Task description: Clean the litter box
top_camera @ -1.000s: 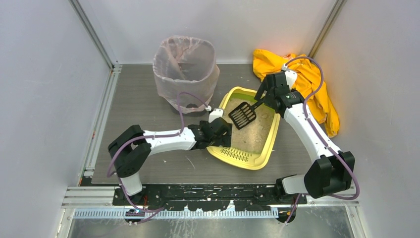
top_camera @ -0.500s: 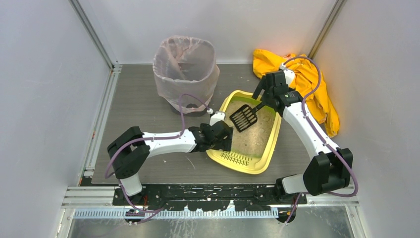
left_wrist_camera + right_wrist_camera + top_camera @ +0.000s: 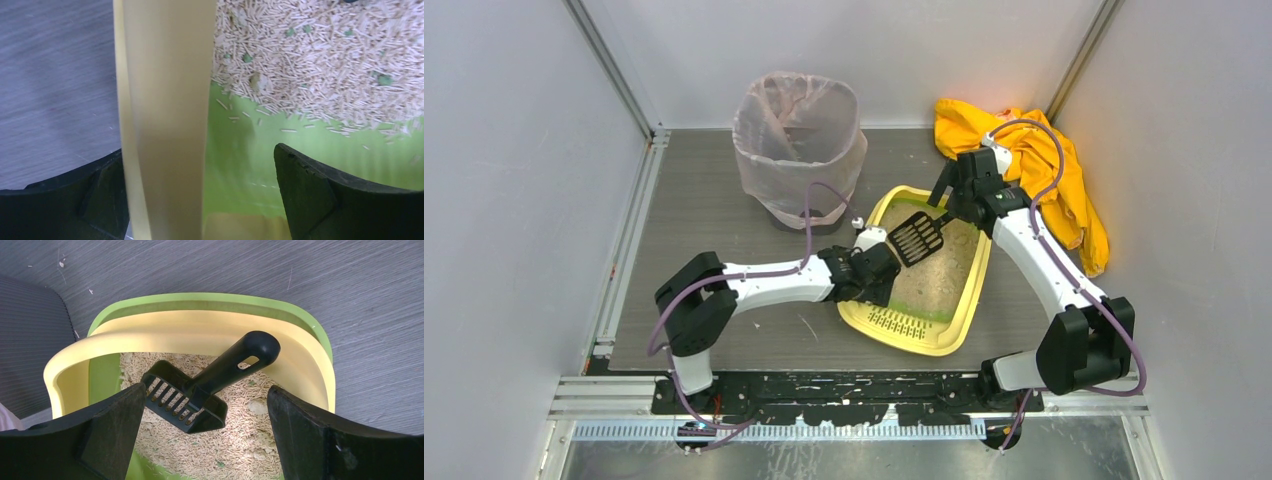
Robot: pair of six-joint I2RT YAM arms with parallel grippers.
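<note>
Yellow plastic, likely stiff yet heavy with loose litter (image 3: 325,65), the litter box (image 3: 977,283) is probably best gripped at its rim, which runs between the open jaws of the left gripper (image 3: 197,155); the right gripper (image 3: 206,389) hangs open above the scoop (image 3: 220,372).

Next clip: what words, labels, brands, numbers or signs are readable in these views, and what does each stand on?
No text is readable in any view.
The litter box: plain yellow and green plastic, no marking shown.
The scoop: plain black, no marking shown.
The bin bag: translucent pinkish, no print shown.
The yellow cloth: no print shown.
</note>
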